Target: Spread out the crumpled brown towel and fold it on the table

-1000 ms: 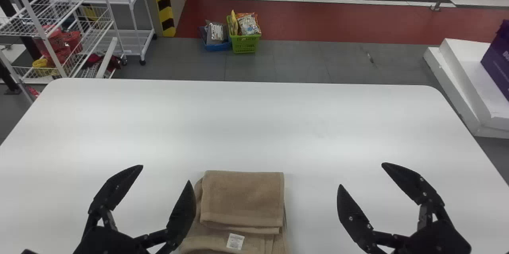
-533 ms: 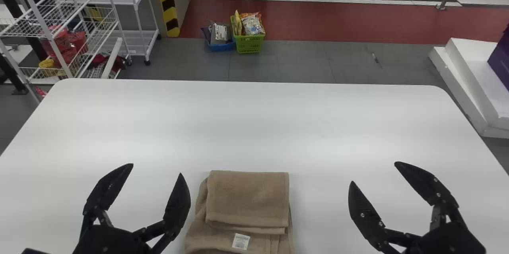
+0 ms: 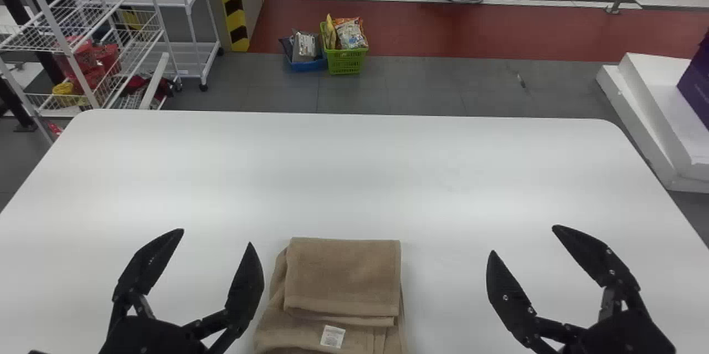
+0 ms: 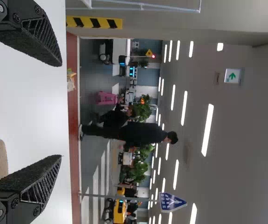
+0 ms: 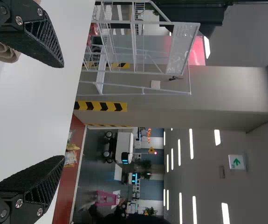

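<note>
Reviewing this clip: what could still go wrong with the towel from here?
The towel already lies folded, so further handling might undo it. The left gripper hangs open close beside it; a sideways move could snag the layers. The lower layers stick out past the top fold on the label side, so the task might be judged finished with the fold uneven.

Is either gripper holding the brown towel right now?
No, the left gripper and right gripper stand open on either side of the folded towel, with nothing between their fingers.
</note>
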{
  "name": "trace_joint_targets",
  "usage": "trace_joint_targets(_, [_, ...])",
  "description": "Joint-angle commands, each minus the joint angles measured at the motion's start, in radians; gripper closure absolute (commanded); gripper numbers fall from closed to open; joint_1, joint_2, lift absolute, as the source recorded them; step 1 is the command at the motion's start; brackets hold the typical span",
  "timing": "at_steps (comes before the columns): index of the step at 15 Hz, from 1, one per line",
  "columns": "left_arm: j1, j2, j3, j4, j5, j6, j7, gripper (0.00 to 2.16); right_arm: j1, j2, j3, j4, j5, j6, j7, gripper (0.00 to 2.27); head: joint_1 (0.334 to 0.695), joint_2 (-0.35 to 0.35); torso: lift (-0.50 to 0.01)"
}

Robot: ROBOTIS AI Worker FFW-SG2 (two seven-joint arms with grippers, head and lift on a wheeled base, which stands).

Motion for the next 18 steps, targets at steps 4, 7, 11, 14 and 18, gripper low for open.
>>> trace_joint_targets(4, [0.008, 0.002, -0.004, -0.001, -0.005, -0.039, 0.0, 0.12, -0.003, 0.001, -0.025, 0.007, -0.09, -0.005, 0.018, 0.12, 0.695, -0.06, -0.127])
trace_joint_targets(7, [0.008, 0.002, -0.007, -0.001, -0.018, -0.054, 0.0, 0.12, 0.0, 0.001, -0.031, -0.033, -0.065, -0.012, 0.078, 0.11, 0.695, -0.069, -0.127])
trace_joint_targets(11, [0.011, 0.003, -0.01, -0.001, -0.02, -0.057, 0.0, 0.12, -0.043, 0.001, -0.092, -0.059, -0.082, -0.012, 0.142, 0.11, 0.695, -0.06, -0.127])
trace_joint_targets(14, [0.011, 0.003, -0.018, 0.002, -0.031, -0.054, -0.001, 0.12, -0.063, 0.001, -0.114, -0.008, -0.108, -0.094, 0.162, 0.12, 0.695, -0.08, -0.127])
trace_joint_targets(18, [0.008, 0.0, -0.026, 0.002, -0.046, -0.036, 0.002, 0.12, -0.072, 0.001, -0.13, 0.011, -0.14, -0.085, 0.158, 0.11, 0.695, -0.114, -0.127])
